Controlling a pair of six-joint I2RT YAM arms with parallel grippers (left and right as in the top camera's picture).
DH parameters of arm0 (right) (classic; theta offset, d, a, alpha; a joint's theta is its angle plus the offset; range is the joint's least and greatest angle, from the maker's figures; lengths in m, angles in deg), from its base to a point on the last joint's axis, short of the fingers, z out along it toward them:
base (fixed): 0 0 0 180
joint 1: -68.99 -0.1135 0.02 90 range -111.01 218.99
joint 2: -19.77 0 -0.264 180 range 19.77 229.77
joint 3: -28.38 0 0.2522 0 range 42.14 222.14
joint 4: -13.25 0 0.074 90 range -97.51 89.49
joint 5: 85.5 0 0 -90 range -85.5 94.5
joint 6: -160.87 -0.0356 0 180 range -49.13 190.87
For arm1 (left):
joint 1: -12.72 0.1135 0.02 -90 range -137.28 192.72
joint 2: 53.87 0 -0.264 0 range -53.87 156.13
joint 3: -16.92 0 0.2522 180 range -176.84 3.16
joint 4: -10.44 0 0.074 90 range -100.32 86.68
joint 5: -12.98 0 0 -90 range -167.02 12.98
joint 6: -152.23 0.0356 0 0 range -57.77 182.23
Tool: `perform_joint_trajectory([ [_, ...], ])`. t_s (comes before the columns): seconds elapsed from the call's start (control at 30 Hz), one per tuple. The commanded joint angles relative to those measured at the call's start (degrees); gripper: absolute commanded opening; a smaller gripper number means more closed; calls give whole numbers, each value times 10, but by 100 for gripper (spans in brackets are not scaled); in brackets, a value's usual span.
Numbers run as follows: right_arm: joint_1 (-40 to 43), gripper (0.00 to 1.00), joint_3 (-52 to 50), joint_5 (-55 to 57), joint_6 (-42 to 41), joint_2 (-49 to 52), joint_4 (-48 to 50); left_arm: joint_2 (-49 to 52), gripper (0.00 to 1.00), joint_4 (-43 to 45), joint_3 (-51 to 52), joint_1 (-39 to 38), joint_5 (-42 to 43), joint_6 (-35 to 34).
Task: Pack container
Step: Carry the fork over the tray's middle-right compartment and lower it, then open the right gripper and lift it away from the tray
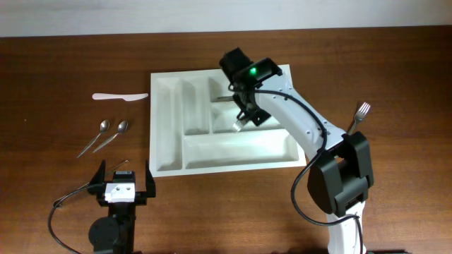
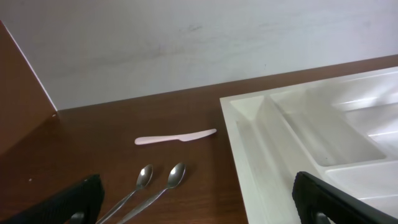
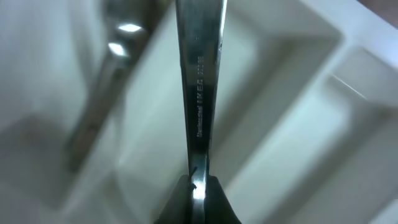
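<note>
While its left gripper (image 1: 126, 171) idles wide open, the right gripper (image 3: 198, 191) pinches a slim steel cutlery handle (image 3: 198, 93) above the white plastic compartment tray (image 1: 166, 130), apparently for placing.

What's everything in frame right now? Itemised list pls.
table: one, brown wood, under everything
container: one, white, table centre
plastic knife: one, pale, left of container, far side
spoons: two, silver, side by side, left of container, nearer than the knife
fork: one, silver, right of container, beside right arm
metal utensil: one, silver, held above container; type unclear
left gripper: black, open, empty, near table edge below the spoons
right gripper: black, shut on metal utensil, over container
</note>
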State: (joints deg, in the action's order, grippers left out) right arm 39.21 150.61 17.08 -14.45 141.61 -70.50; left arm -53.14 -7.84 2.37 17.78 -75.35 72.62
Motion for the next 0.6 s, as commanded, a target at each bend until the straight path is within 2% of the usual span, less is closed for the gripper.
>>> perform_joint_trajectory([
  [0.0,-2,4,-23,-2,-64,9,-12,-4,99,-1,3,3,4,-7],
  [0.3,-2,4,-36,-29,-84,12,3,-4,99,-1,3,3,5,-7],
  [0.33,-2,6,-36,-29,-84,12,8,-4,99,-1,3,3,4,-7],
  [0.4,-2,20,-36,-29,-81,12,19,-4,99,-1,3,3,5,-7],
  [0.47,-2,26,-36,-29,-80,12,29,-4,99,-1,3,3,5,-7],
  [0.57,-2,27,-36,-29,-79,12,38,-4,99,-1,3,3,5,-7],
])
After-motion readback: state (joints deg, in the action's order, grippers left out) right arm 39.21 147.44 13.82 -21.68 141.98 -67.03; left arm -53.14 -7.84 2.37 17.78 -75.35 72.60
